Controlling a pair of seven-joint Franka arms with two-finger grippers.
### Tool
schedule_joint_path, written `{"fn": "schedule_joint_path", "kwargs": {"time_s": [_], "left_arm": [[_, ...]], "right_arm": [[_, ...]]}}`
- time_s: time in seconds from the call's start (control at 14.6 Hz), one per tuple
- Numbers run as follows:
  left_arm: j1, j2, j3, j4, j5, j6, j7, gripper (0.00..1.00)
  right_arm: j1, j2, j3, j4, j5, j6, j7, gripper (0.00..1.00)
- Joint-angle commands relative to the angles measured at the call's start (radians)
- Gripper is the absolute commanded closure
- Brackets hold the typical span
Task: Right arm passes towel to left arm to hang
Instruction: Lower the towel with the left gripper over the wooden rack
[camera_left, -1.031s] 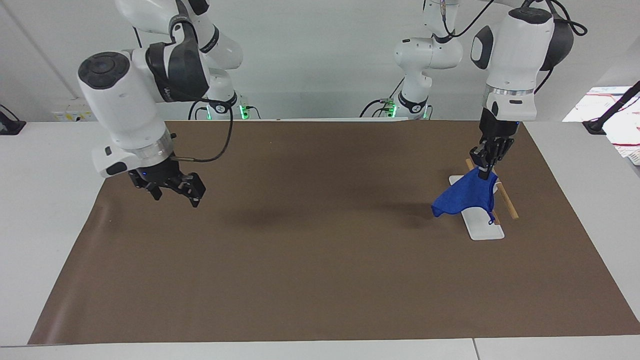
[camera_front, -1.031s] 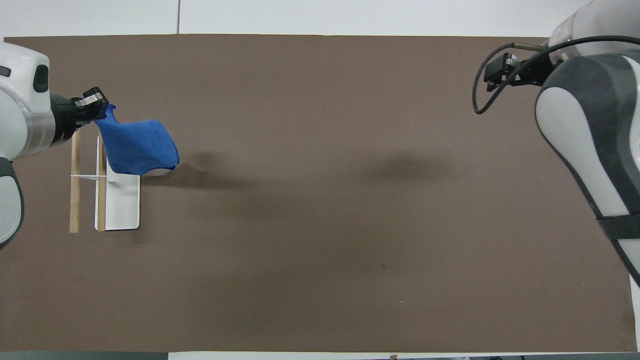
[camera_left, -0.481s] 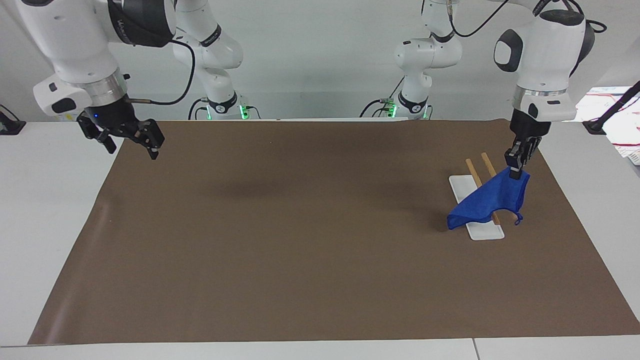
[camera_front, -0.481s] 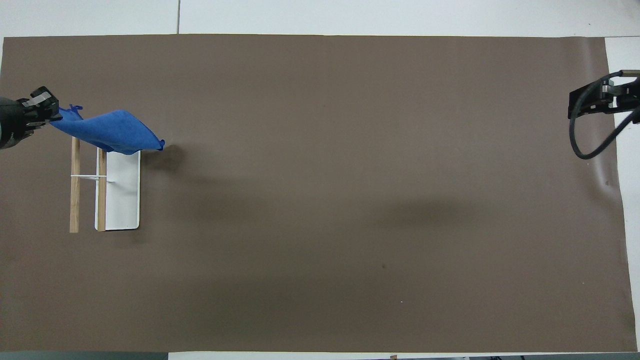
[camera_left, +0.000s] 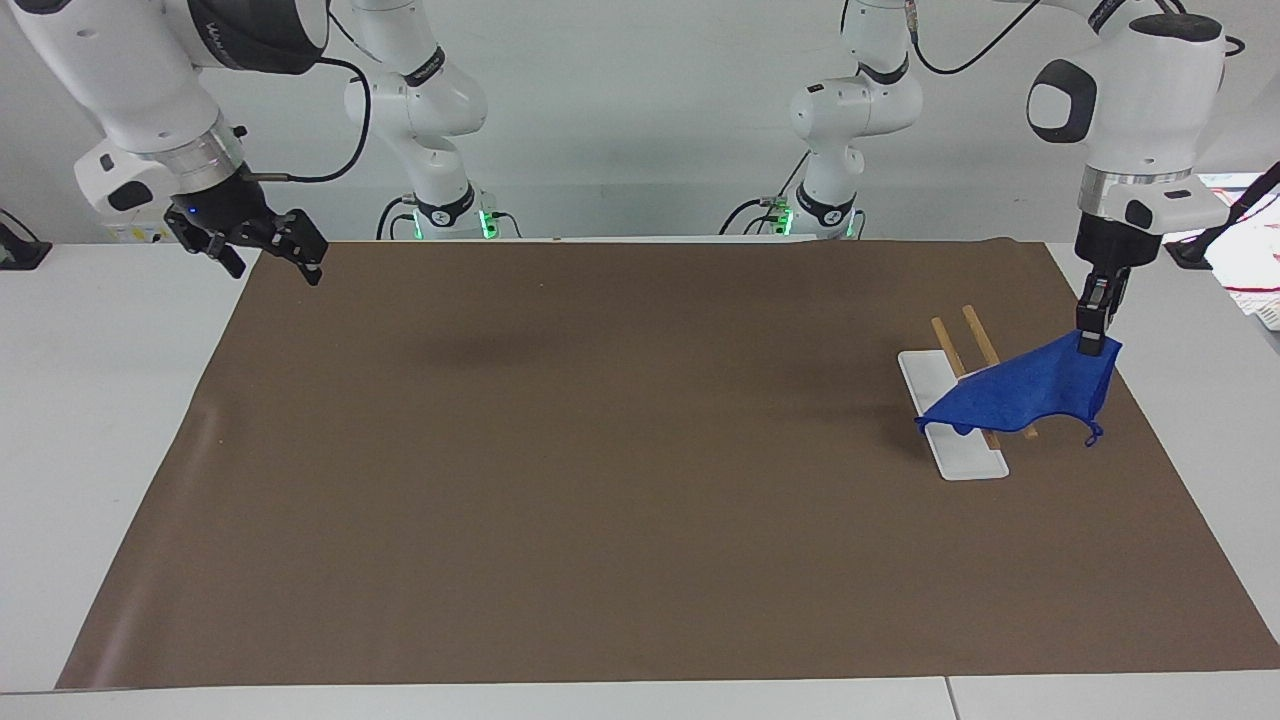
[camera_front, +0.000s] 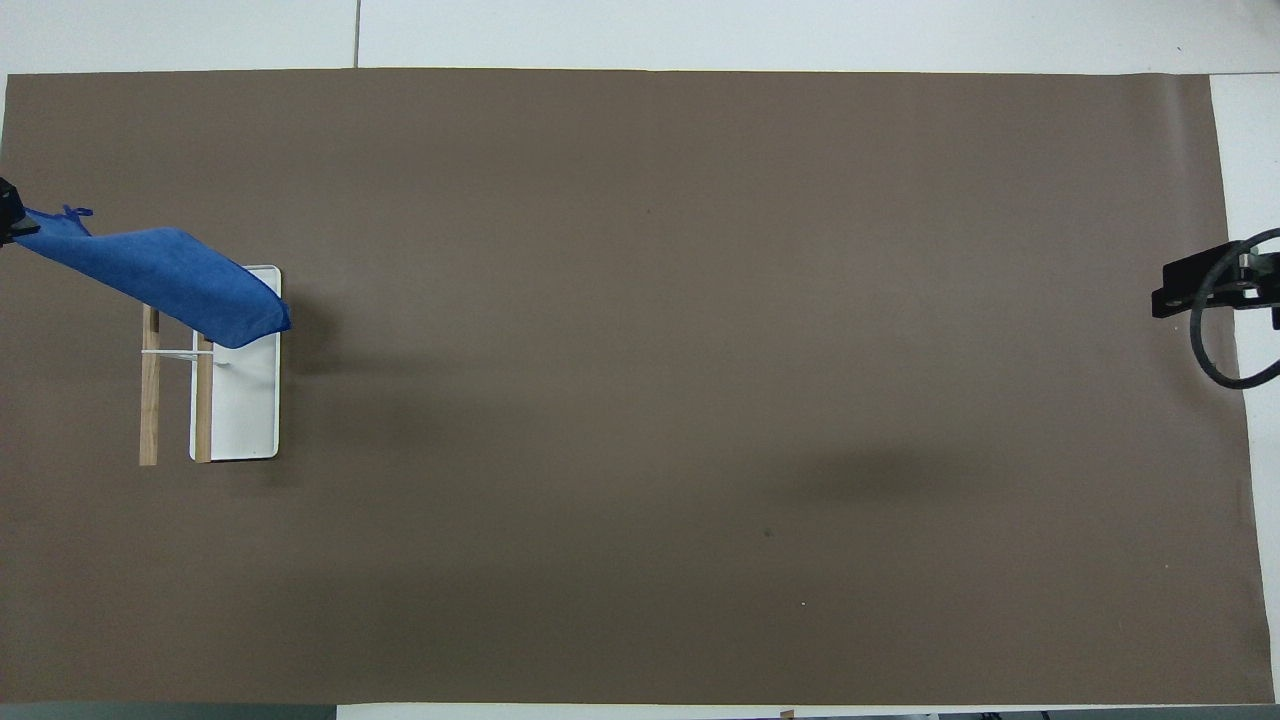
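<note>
The left tool (camera_left: 1092, 325) is gripping one corner of the blue towel (camera_left: 1030, 392) and holding it up over the left arm's end of the mat (camera_left: 620, 470). The towel is draping down across the wooden rails of the rack (camera_left: 955, 400), its low end hanging over the rack's white base. The right tool (camera_left: 262, 245), its fingers spread wide and holding nothing, is hovering over the mat's edge at the right arm's end of the tabletop (camera_left: 90, 400).
</note>
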Motion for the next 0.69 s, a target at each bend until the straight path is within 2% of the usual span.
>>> {"fn": "schedule_joint_path", "kwargs": {"time_s": [0.0,0.27,0.62], "left_arm": [[0.038,-0.026,-0.006,-0.038,0.017,0.037,-0.034,1.00],[0.022,-0.023,-0.008,-0.031,0.010,0.024,-0.172,1.00],[0.002,-0.024,-0.009,-0.031,0.010,-0.001,-0.330,1.00]], "right_arm": [[0.013,-0.046,-0.009,-0.056,0.015,0.017,-0.017,0.00],[0.013,-0.074,-0.009,-0.064,0.004,0.019,-0.032,0.00],[-0.003,-0.053,-0.007,-0.043,-0.005,0.051,-0.086,0.00]]}}
